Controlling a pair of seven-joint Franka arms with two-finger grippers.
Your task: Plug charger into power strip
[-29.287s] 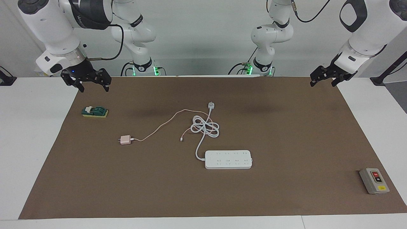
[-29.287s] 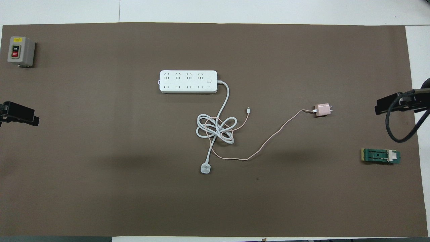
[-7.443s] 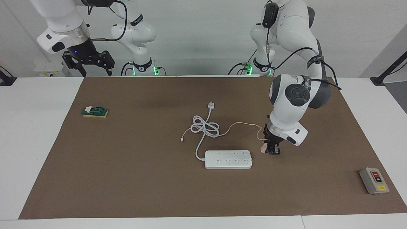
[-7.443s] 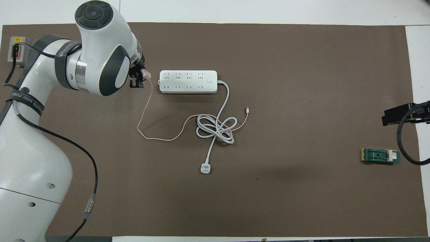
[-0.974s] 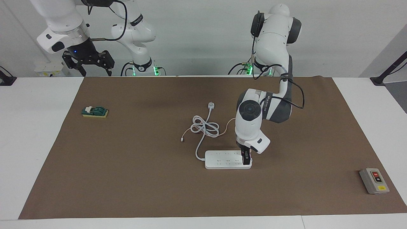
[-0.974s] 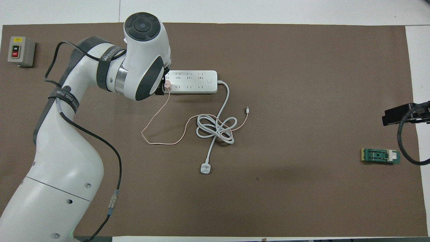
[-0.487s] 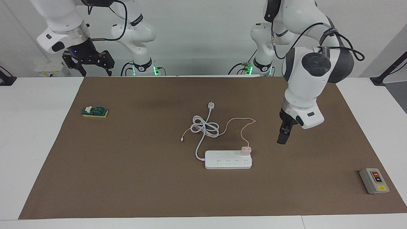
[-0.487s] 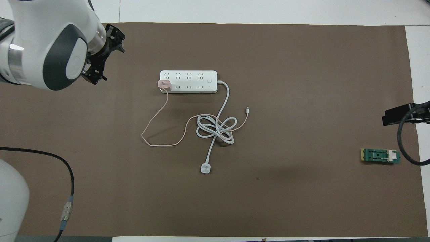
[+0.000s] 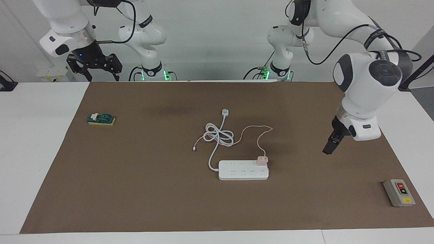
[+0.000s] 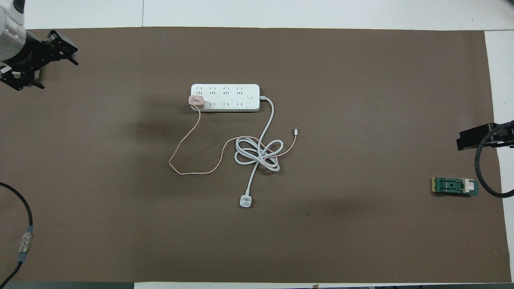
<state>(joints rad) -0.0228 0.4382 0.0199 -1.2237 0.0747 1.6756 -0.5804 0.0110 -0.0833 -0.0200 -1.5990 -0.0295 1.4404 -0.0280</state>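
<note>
Two grippers up in the air, neither holding anything. Left gripper (image 9: 329, 148) (image 10: 30, 66) hanging over bare brown mat toward the left arm's end of the worktop (image 9: 34, 142), well apart from the power strip (image 9: 243, 170) (image 10: 225, 97); fingers spread in the overhead view. Right gripper (image 9: 96, 67) (image 10: 474, 136) waiting over the mat's edge at the right arm's end, fingers spread as well. Charger (image 9: 262, 160) (image 10: 196, 100) seated upright in the strip's end socket, in the row nearer the robots, at the end toward the left arm. Thin pink cable (image 9: 257, 132) (image 10: 188, 160) looping from it toward the robots and running across the coiled white cord (image 9: 218, 135) (image 10: 257, 154). Grey button box (image 9: 399, 192) near the mat's corner at the left arm's end, green block (image 9: 101, 119) (image 10: 455, 186) toward the right arm's end.
</note>
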